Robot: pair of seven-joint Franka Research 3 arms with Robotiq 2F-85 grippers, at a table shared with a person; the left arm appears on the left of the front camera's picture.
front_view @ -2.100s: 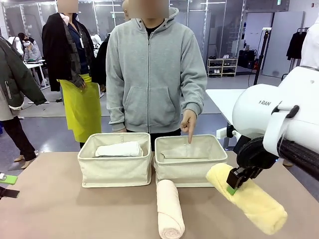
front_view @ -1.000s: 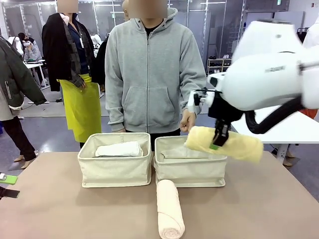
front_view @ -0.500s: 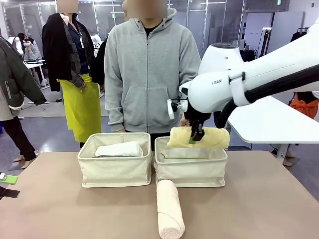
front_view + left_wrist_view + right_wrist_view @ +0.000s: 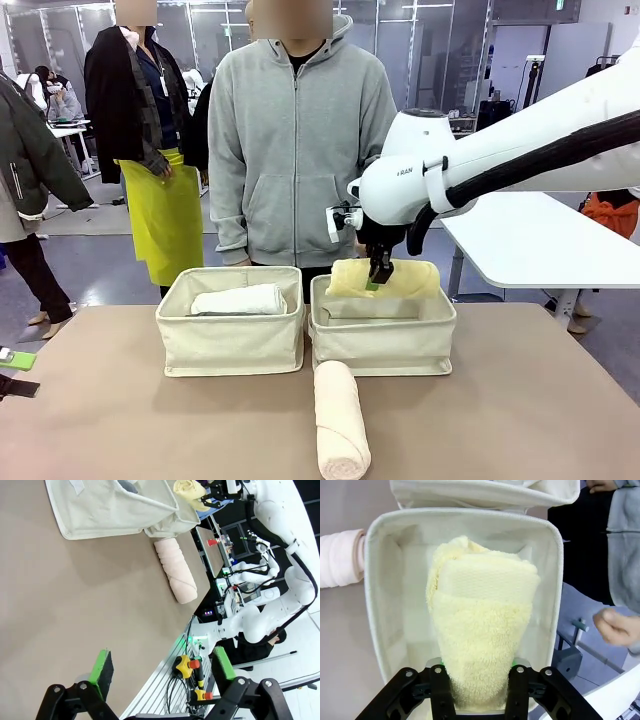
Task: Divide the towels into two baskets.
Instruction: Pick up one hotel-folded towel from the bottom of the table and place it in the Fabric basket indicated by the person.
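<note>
My right gripper (image 4: pixel 378 274) is shut on the yellow towel (image 4: pixel 386 280), which hangs level just above the rim of the right basket (image 4: pixel 380 342). In the right wrist view the yellow towel (image 4: pixel 480 625) points down into that basket (image 4: pixel 375 605) between the fingers. A white towel (image 4: pixel 240 299) lies in the left basket (image 4: pixel 230 345). The pale peach towel (image 4: pixel 340 418) lies on the table in front of the baskets. The dark grey towel is hidden. My left gripper (image 4: pixel 162 667) is open above the table's near-left edge, holding nothing.
A person in a grey hoodie (image 4: pixel 300 150) stands right behind the baskets, one hand (image 4: pixel 615 627) near the right basket's far side. A second white table (image 4: pixel 540 235) stands behind on the right. Bare tabletop (image 4: pixel 120 420) lies left and right of the peach towel.
My right arm lifted the yellow towel off the table's right side, swung it left and lowered it to the right basket's rim. The person's pointing hand drew back.
</note>
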